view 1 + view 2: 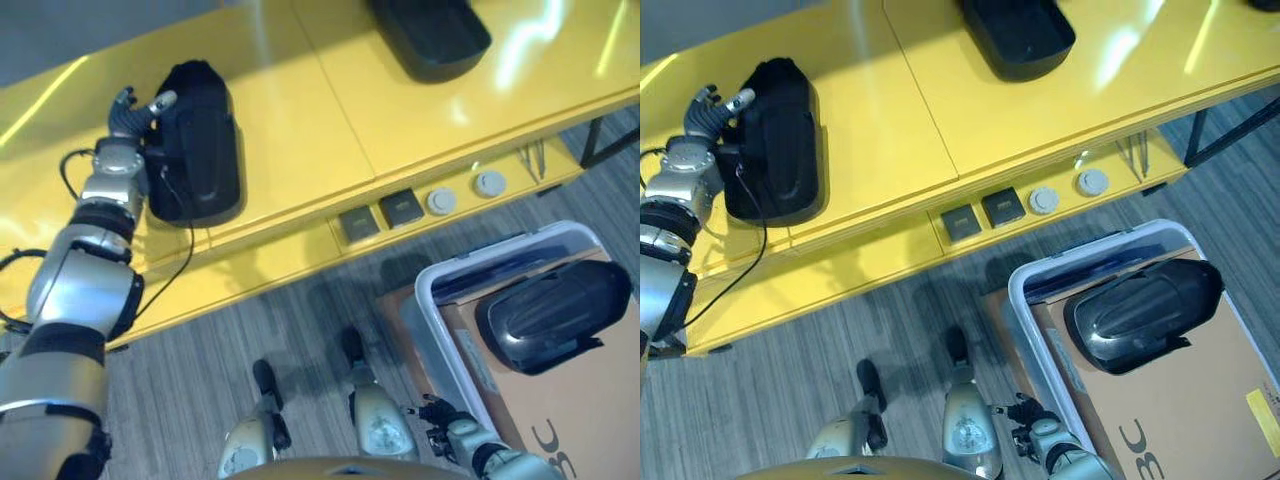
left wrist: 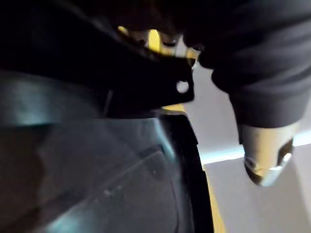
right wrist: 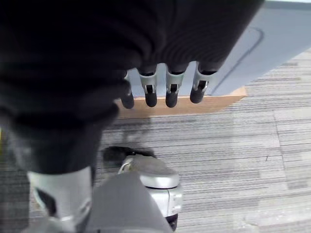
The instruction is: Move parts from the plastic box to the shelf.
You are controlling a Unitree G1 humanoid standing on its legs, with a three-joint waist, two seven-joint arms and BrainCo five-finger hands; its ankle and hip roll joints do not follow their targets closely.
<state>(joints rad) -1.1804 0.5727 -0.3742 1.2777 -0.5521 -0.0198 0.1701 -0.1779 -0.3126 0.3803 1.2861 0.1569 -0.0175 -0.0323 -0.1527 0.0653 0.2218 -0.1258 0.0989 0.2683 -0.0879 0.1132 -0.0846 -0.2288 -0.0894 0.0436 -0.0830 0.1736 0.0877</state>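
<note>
Silver fingers of the left hand (image 1: 135,108) are spread beside the far left edge of a black moulded plastic part (image 1: 197,140) that lies flat on the glossy yellow shelf (image 1: 300,110); its thumb shows beside the part's rim in the left wrist view, but the hand is open and does not have hold of the part. Farther along the shelf lies a second black moulded part (image 1: 430,35). On the shelf's lower front ledge sit two dark square pieces (image 1: 380,217) and two grey round discs (image 1: 465,192). Low by the grey carpet, the right hand (image 3: 160,90) hangs with relaxed, straight fingers, holding nothing, near the white-rimmed plastic box (image 1: 445,275). A third glossy black part (image 1: 555,312) rests there on brown cardboard (image 1: 590,410).
</note>
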